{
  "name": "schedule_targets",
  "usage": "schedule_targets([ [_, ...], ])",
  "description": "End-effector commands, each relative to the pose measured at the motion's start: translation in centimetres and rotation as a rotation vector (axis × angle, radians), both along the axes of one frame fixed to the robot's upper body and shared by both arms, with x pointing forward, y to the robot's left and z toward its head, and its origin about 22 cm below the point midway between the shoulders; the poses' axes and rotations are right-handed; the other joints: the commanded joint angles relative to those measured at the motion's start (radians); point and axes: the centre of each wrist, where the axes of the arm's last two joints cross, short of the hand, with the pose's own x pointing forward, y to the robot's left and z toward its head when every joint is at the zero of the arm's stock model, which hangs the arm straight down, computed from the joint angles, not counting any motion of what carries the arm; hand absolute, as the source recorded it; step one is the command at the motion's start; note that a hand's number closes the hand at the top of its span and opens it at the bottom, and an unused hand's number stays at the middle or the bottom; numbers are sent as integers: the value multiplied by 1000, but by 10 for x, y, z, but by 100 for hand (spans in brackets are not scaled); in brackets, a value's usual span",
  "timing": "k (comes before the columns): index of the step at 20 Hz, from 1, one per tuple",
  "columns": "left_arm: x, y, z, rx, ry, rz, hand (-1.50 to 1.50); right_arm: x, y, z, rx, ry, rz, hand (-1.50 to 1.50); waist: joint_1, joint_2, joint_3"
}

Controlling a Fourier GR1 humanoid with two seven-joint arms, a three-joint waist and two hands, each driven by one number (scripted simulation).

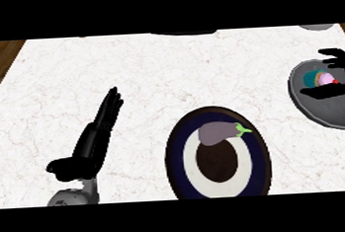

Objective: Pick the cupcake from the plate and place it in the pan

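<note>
Cupcake (322, 77) is over the pan (315, 108) at far right, let go by the right hand (338, 62); placing step, next withdrawal. Left hand (102, 124) rests released; eggplant (219, 132) stays on plate (179, 159)

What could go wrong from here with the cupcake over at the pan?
1. The pan sits at the counter's right edge and is cut off by the view, so the release of the cupcake may be hard to check.
2. The right robot hand is open around the cupcake near the pan's far rim; pulling away there might tip it onto the rim or outside.
3. The eggplant lies on the plate near the pan; a returning arm could nudge it.
</note>
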Motion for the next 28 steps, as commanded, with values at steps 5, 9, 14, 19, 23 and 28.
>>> schedule_targets([
  [5, -6, -1, -9, 10, 16, 38, 0, -5, 1, -13, 192, -264, 26, -150, -22, -4, 2],
  [9, 9, -4, 3, -1, -2, 29, 0, -4, -18, 6, 326, -361, -2, -150, -33, -5, 1],
  [14, -5, 7, -5, 0, 5, 36, 0, -32, -65, 16, 457, -350, 15, -150, -41, -12, -1],
  [19, -17, 4, -8, 8, 18, 50, 0, -71, -97, 3, 633, -351, 133, -150, -57, -19, -1],
  [23, -6, 21, 3, -6, 20, 64, 0, -93, -106, -13, 642, -314, 235, -150, -57, -19, -2],
  [28, 2, 37, -10, 1, 19, 61, 0, -100, -123, 5, 629, -307, 281, -150, -57, -19, -3],
])
